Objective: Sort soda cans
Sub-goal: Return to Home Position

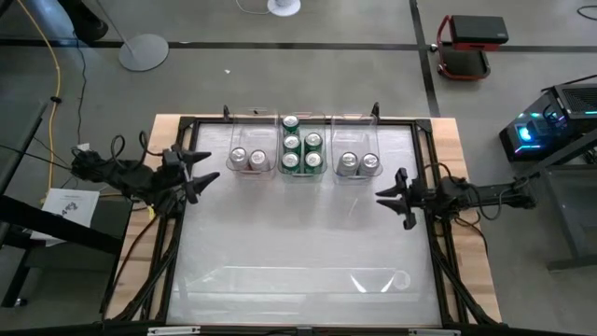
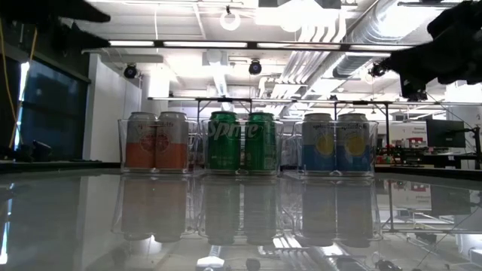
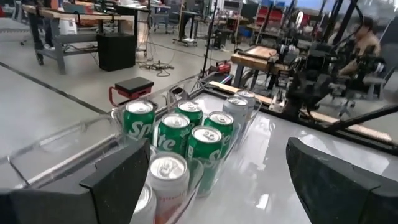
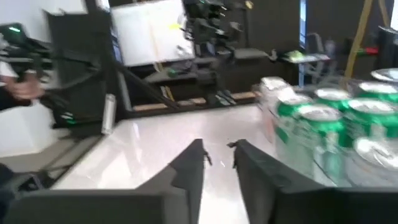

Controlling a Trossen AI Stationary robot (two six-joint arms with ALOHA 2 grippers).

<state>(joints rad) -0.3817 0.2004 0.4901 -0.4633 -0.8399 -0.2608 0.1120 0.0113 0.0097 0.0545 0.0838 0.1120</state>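
Three clear bins stand in a row along the table's far side. The left bin holds two silver-topped cans (image 1: 248, 158) with peach and white sides (image 2: 157, 141). Several green Sprite cans (image 1: 301, 147) (image 3: 186, 134) stand upright in the middle bin. Two cans with blue and yellow sides (image 1: 358, 163) (image 2: 337, 143) stand in the right bin. My left gripper (image 1: 207, 175) (image 3: 217, 168) hovers wide open, left of the left bin and pointing toward the bins. My right gripper (image 1: 381, 196) (image 4: 217, 152) hangs over the table's right part, nearer than the right bin, its fingers a narrow gap apart and holding nothing.
A black frame (image 1: 424, 131) runs around the glossy white tabletop (image 1: 298, 243). The near half of the table (image 2: 226, 226) is free room. In the low view my right arm (image 2: 444, 45) shows dark at the upper right. Workbenches and equipment fill the room beyond.
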